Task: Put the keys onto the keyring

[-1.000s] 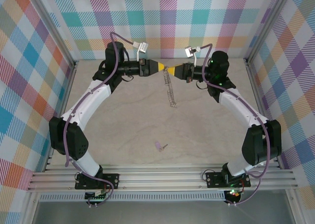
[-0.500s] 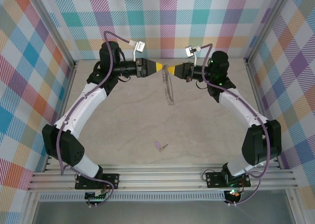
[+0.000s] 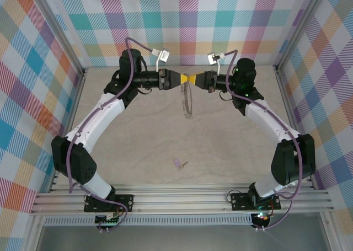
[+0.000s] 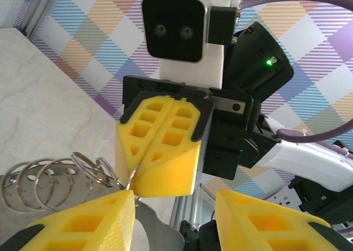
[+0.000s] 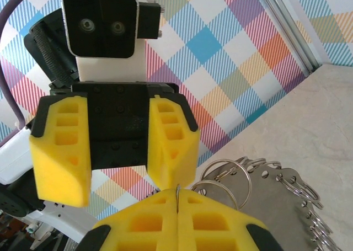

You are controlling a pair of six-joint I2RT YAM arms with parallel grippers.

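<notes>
Right gripper (image 5: 177, 201): yellow fingers pressed flat together, clamped on a thin wire section of the keyring (image 3: 188, 105). The pads are moulded plastic wedges with rectangular pockets, matte.

Left gripper (image 4: 174, 198): nose to nose with the right one, jaws apart with a clear gap and nothing between them. Same yellow pocketed wedges on a black body. One of its fingers (image 5: 171, 143) sits just beside the right gripper's tips, almost touching.

Both grippers are at 12 o'clock on the table (image 3: 138, 129), close to the back wall, raised off the surface.

The keyring hangs from the right gripper's pinch toward 6 o'clock. It is grey bare metal with a thin rim. The fringe is small round wire rings (image 5: 226, 161), shiny and overlapping. From the right wrist the body reads as flat brushed metal with holes along the edge; can't tell for sure.

White wrist cameras (image 4: 176, 22): square black faces with two lenses each. Small white tags on the purple cables (image 3: 162, 54); print too small to read.

The key (image 3: 177, 164) lies flat on the table at 6 o'clock, well apart from the ring and both grippers. It has a pale lilac plastic head and a short grey blade pointing to 3 o'clock.

Table: pale, matte, faint marbled veining. Walls (image 3: 182, 19): pastel plaid. Ribbed aluminium rails (image 3: 182, 198) along the near edge.
</notes>
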